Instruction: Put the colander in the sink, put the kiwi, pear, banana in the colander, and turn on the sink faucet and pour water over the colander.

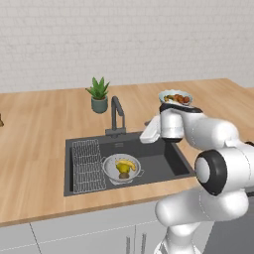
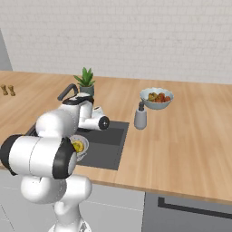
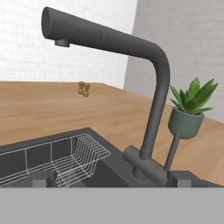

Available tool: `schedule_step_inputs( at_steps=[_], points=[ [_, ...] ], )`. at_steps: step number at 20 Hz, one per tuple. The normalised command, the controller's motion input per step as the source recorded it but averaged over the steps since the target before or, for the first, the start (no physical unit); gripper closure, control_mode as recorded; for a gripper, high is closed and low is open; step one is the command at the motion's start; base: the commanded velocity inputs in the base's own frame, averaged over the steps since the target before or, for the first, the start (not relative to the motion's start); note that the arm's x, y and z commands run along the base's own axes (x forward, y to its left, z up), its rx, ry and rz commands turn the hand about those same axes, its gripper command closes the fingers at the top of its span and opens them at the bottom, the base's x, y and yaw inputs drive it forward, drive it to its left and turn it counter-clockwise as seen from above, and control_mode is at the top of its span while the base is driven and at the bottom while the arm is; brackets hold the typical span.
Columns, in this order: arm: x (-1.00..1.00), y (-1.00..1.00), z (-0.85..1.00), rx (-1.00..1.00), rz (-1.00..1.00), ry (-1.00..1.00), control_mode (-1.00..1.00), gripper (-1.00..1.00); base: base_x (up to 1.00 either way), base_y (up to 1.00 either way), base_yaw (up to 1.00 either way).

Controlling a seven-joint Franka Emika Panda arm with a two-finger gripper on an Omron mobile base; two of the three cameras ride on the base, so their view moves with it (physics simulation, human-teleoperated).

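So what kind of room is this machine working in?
A kitchen, by the look of it, and a computer-drawn one: a wooden counter with a dark sink and faucet, and a bowl of fruit near the brick wall.

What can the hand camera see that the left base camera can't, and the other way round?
Hand view alone: the underside of the sink faucet spout with its nozzle, and two small brown things far off on the counter.

Left base view alone: the colander sitting in the sink, with the banana and pear inside, no water running, plus the bowl of mixed fruit behind the arm.

Both: the faucet, the wire rack, the potted plant and the wooden counter.
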Motion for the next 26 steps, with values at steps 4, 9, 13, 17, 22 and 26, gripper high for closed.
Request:
schedule_step_inputs(
  at_steps=[4,9,13,17,22,26],
  points=[
    [0.26,0.00,0.00,0.05,0.00,-0.02,-1.00,-1.00,0.00,0.00,0.00],
    [0.32,0.02,0.05,0.00,0.00,-0.06,-1.00,-1.00,0.00,0.00,0.00],
    [0.29,0.00,0.04,0.00,0.00,-0.03,-1.00,-1.00,0.00,0.00,0.00],
    [0.20,0.00,0.00,0.00,0.00,-0.02,-1.00,-1.00,0.00,0.00,0.00],
    [0.25,0.04,0.00,0.01,0.00,-0.01,-1.00,-1.00,0.00,0.00,0.00],
    [0.33,0.12,0.00,0.02,0.00,0.00,-1.00,-1.00,0.00,0.00,0.00]
  ],
)
